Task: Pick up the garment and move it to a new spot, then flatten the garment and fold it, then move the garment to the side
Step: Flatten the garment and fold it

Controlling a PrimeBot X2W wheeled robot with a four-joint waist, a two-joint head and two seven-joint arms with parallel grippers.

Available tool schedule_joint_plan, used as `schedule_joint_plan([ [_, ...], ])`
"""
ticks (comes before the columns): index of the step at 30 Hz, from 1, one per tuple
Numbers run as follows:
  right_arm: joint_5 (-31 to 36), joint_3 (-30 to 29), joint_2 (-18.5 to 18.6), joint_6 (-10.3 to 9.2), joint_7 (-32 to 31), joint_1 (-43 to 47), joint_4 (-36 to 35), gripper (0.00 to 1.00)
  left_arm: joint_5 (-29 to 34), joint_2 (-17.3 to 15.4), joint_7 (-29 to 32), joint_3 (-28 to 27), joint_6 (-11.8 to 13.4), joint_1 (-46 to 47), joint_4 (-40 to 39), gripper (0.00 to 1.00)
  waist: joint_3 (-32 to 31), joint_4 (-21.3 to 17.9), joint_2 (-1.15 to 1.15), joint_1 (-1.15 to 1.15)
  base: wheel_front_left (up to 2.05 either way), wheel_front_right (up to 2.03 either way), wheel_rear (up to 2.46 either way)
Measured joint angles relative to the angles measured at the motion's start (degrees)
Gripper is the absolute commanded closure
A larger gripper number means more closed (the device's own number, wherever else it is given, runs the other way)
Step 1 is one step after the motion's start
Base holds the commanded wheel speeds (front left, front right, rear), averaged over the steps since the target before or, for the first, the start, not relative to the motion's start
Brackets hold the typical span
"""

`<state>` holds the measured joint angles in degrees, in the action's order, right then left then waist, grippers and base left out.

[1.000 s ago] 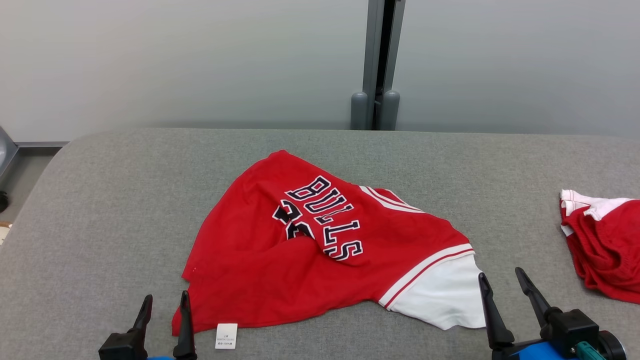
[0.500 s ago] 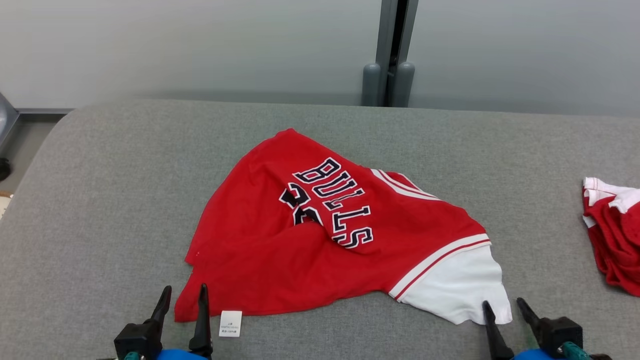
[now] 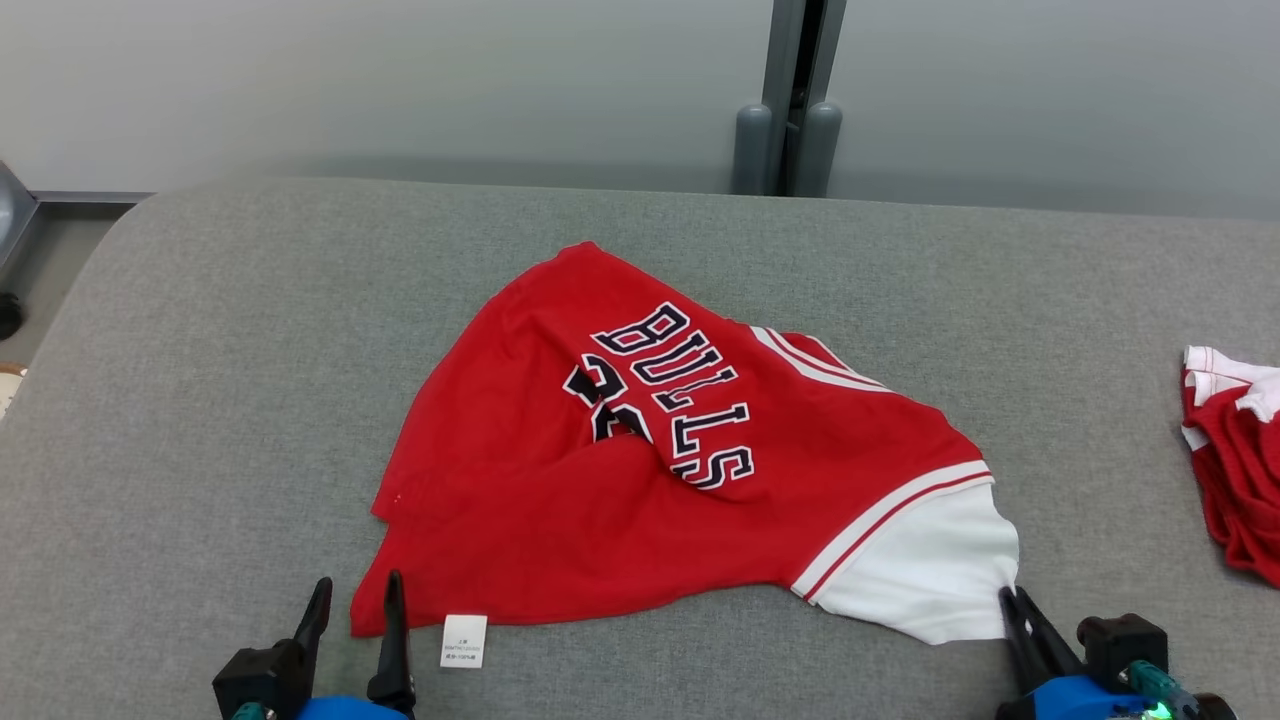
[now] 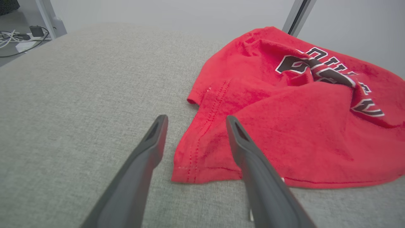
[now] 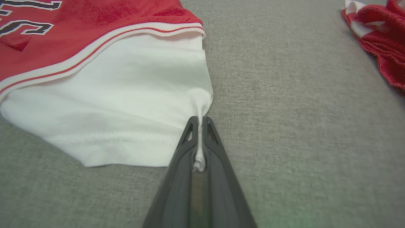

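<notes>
The garment [image 3: 640,490] is a red jersey with black-and-white lettering and a white sleeve, lying rumpled in the middle of the grey table [image 3: 200,380]. My right gripper [image 3: 1010,598] is shut on the white sleeve's near corner; in the right wrist view a pinch of white cloth [image 5: 199,139] runs between the closed fingers of the right gripper [image 5: 198,118]. At the red hem's near-left corner my left gripper [image 3: 355,590] stands open. In the left wrist view the left gripper [image 4: 194,118] straddles the red hem corner of the garment [image 4: 196,158], one finger on each side.
A second red-and-white garment [image 3: 1235,450] lies bunched at the table's right edge, also seen as red cloth [image 5: 379,41] in the right wrist view. A white care label [image 3: 463,641] sticks out by the hem. A grey post [image 3: 795,100] stands behind the table. Cables [image 4: 19,34] lie off the left end.
My right gripper moved onto the white sleeve corner and shut on it. The left gripper stayed open at the red hem. The head camera shifted, so the whole scene slid.
</notes>
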<state>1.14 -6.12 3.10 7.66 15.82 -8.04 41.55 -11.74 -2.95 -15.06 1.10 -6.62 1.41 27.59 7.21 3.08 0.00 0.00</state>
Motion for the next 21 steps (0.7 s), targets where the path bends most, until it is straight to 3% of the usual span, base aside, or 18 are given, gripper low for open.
schedule_joint_plan([
  [12,0.33,-4.09,0.89,-0.12,-0.69,4.14,-9.44,1.0,-3.75,0.02,0.0,2.14,-0.49,0.09,6.23,0.0,0.09,-1.27,0.0,0.0,0.0,0.0,0.0],
  [20,-0.85,-2.81,0.59,-0.13,-0.69,4.21,-10.53,1.0,-8.93,-0.15,-0.25,8.29,-0.52,2.35,9.78,0.0,0.32,-1.78,0.0,0.0,0.0,0.0,0.0],
  [21,-0.99,-2.68,0.58,-0.13,-0.69,4.21,-10.79,1.0,-9.43,-0.27,-0.25,9.12,-0.52,2.52,9.93,0.53,0.29,-1.8,0.0,0.0,0.0,0.0,0.0],
])
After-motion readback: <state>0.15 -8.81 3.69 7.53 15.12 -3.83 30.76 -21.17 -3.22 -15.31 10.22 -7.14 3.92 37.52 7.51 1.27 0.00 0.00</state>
